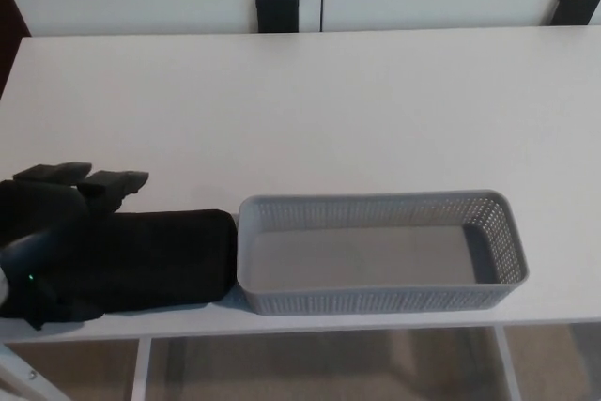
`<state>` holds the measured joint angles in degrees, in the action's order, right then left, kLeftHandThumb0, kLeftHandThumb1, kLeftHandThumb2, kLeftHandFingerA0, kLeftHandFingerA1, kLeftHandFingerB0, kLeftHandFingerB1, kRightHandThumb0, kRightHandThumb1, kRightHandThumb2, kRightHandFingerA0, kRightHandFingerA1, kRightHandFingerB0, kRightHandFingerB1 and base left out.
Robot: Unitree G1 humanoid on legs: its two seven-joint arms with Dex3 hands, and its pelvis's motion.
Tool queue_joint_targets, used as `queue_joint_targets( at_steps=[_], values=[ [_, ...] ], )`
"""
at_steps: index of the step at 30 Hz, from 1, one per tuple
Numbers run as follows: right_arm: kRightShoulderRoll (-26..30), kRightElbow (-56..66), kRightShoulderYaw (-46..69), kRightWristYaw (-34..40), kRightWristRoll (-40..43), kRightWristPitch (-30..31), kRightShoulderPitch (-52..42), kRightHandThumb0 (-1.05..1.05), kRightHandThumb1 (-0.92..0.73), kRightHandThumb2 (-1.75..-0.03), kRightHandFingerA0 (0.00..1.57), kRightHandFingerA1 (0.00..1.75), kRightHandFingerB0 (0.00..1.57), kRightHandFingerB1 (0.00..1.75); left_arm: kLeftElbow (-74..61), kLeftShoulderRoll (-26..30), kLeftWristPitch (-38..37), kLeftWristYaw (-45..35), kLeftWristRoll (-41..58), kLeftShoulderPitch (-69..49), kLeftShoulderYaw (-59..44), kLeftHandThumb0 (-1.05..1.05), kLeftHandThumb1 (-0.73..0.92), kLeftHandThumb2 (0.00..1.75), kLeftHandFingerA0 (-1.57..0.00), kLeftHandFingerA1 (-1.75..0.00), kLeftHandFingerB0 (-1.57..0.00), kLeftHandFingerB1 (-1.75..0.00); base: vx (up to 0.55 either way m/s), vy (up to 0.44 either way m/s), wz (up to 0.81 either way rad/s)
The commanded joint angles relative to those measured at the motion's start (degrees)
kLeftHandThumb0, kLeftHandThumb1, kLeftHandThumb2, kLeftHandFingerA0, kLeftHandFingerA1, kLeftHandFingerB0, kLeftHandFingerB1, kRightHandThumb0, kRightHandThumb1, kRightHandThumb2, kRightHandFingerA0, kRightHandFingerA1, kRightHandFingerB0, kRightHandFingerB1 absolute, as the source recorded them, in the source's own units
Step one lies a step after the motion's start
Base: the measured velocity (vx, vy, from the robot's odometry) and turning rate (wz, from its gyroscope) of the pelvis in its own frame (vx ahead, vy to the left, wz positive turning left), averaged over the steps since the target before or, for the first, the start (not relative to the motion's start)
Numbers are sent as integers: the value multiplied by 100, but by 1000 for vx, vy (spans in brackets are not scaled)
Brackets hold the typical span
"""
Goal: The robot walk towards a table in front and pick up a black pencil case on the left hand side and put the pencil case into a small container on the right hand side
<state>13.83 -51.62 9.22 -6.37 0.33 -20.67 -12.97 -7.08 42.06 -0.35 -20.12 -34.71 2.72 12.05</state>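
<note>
The black pencil case [164, 255] lies along the table's front edge at the left, its right end touching the grey mesh container [376, 300]. My left hand [52, 232] sits over the case's left end. Its fingers [113, 182] reach out flat beyond the far side of the case and are spread, not closed on it. The thumb side shows low at the front edge. The container is empty and stands lengthwise at the front right. My right hand does not show.
The white table [310, 110] stretches far back and to both sides. Beyond its far edge two small black blocks stand against white panels. The floor shows below the front edge.
</note>
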Motion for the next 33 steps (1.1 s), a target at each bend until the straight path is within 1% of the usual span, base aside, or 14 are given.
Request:
queue_joint_targets(
  at_steps=[1,12,13,15,16,17,18,19,20,22,25,27,30,33],
  values=[
    [86,35,64,28,45,16,-9,-26,-66,-59,64,48,49,41,203,-52,249,-259,-256,126,175,-56,33,76,0,-17,0,-19,0,0,0],
    [101,152,23,147,-67,24,11,-23,-65,-59,65,48,50,42,961,-259,354,-334,-482,469,582,-59,35,78,0,-25,0,-18,0,0,0],
    [104,203,11,172,-85,70,-4,-23,-65,-59,65,48,50,41,1101,-299,327,-308,-488,520,641,-53,49,56,-26,-34,-1,-18,0,0,0],
    [112,303,-13,200,-113,130,-42,-23,-66,-59,65,48,50,41,1288,-334,129,-171,-423,561,663,-46,53,56,-46,-42,-3,-24,0,0,0],
    [137,445,-81,345,-256,187,-97,-23,-65,-59,65,47,51,41,1497,-453,8,49,-356,568,655,-25,79,64,-76,-100,-35,-33,0,0,0],
    [135,503,-101,379,-285,214,-119,-23,-65,-59,65,47,51,41,1562,-477,-46,128,-344,570,645,-21,84,65,-79,-109,-56,-39,0,0,0],
    [130,559,-121,407,-305,240,-140,-23,-65,-59,65,47,51,41,1620,-493,-107,212,-336,569,631,-21,84,65,-79,-109,-56,-39,0,0,0],
    [132,638,-122,412,-297,321,-146,-22,-66,-59,65,47,50,41,1676,-553,-98,327,-363,573,633,-17,87,71,-80,-123,-79,-53,0,0,0],
    [126,666,-117,410,-276,361,-148,-23,-65,-59,66,48,51,42,1710,-597,-193,549,-365,524,599,-22,86,78,-64,-154,-73,-86,0,0,0],
    [117,718,-119,426,-272,407,-162,-22,-65,-59,66,48,51,42,1801,-691,-460,1136,-393,404,518,-23,88,70,-65,-159,-67,-100,0,0,0],
    [138,757,-92,403,-250,528,-63,-23,-66,-59,64,48,50,41,1838,-767,-588,1414,-396,426,437,-25,87,66,-68,-156,-75,-66,0,0,0],
    [140,829,-105,419,-281,576,-79,-23,-66,-60,64,47,50,41,1806,-777,-587,1447,-360,415,382,-21,92,63,-62,-158,-48,-122,0,0,0],
    [171,868,-105,387,-282,627,-86,-22,-66,-59,64,47,50,41,1833,-778,-727,1492,-219,404,275,-20,89,63,-62,-157,-63,-98,0,0,0],
    [169,905,-107,412,-293,648,-103,-23,-65,-59,64,47,50,41,1730,-766,-801,1572,-124,313,116,-16,87,61,-60,-162,-62,-106,0,0,0]
  ],
)
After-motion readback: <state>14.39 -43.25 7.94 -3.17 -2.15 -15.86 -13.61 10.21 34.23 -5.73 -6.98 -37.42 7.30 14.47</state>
